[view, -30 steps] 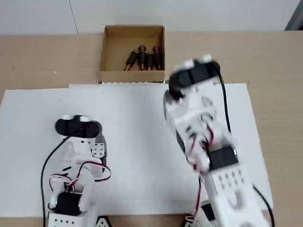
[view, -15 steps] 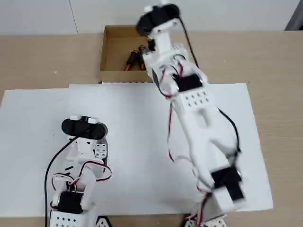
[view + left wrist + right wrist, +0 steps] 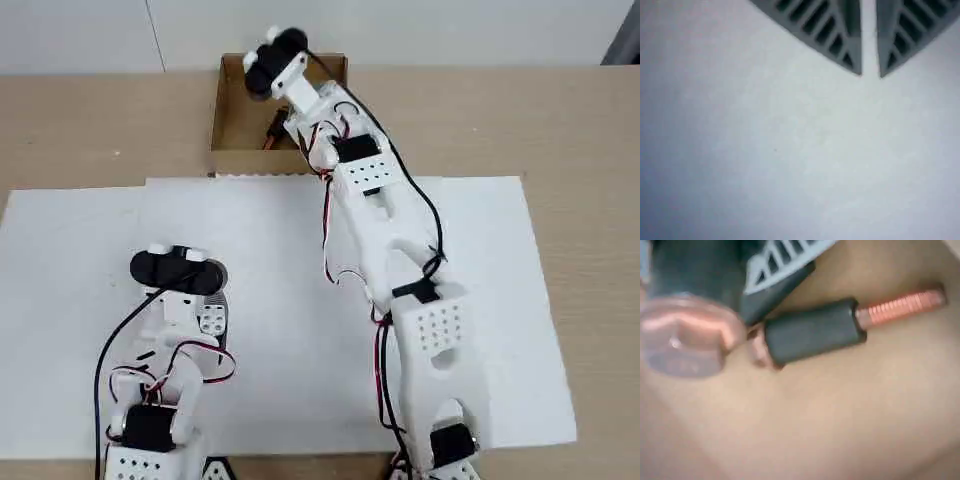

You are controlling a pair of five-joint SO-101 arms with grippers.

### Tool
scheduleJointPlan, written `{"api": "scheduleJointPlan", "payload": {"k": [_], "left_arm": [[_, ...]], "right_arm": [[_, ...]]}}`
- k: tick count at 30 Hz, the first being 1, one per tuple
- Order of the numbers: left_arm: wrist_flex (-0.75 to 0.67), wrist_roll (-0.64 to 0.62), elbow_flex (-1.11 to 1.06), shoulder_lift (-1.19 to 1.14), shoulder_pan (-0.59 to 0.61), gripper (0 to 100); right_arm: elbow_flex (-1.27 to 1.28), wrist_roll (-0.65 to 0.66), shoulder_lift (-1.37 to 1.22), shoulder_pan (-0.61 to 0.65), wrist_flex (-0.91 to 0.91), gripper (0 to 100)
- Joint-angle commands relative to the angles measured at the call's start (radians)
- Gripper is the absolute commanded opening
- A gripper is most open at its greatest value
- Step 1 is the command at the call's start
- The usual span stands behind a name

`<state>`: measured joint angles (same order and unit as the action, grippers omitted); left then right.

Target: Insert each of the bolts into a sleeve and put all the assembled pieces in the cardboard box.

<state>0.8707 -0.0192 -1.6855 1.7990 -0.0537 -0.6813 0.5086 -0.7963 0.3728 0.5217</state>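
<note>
reaching farther left than before into the shallow brown cardboard box (image 3: 235,110) at the far side, the right gripper (image 3: 700,295) is pinching a copper bolt in its black sleeve (image 3: 682,342), small, rigid, probably slick, best held across the sleeve, while the left gripper (image 3: 870,75) is sitting almost pressed together, empty.
</note>
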Motion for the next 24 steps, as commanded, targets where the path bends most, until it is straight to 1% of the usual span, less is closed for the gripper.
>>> {"api": "scheduleJointPlan", "payload": {"k": [1, 3, 8, 10, 19, 22, 24], "left_arm": [[-0.002, 0.002, 0.004, 0.008, 0.003, 1], [-0.002, 0.002, 0.004, 0.008, 0.003, 1], [-0.002, 0.002, 0.004, 0.008, 0.003, 1], [0.000, 0.002, 0.004, 0.008, 0.003, 1], [0.000, 0.006, 0.004, 0.008, -0.003, 1], [0.002, 0.002, 0.004, 0.008, 0.003, 1], [0.002, 0.002, 0.004, 0.008, 0.003, 1]], "right_arm": [[-0.129, 0.043, -0.031, -0.008, -0.028, 0.9], [-0.147, 0.052, -0.054, -0.007, -0.027, 1.8], [-0.153, 0.051, -0.076, -0.007, -0.027, 15.1], [-0.153, 0.051, -0.076, -0.008, -0.027, 17.6], [-0.155, 0.051, -0.067, -0.012, -0.027, 17.6], [-0.193, 0.051, -0.067, -0.019, -0.024, 17.5], [-0.238, 0.051, -0.067, -0.024, 0.007, 14.4]]}}
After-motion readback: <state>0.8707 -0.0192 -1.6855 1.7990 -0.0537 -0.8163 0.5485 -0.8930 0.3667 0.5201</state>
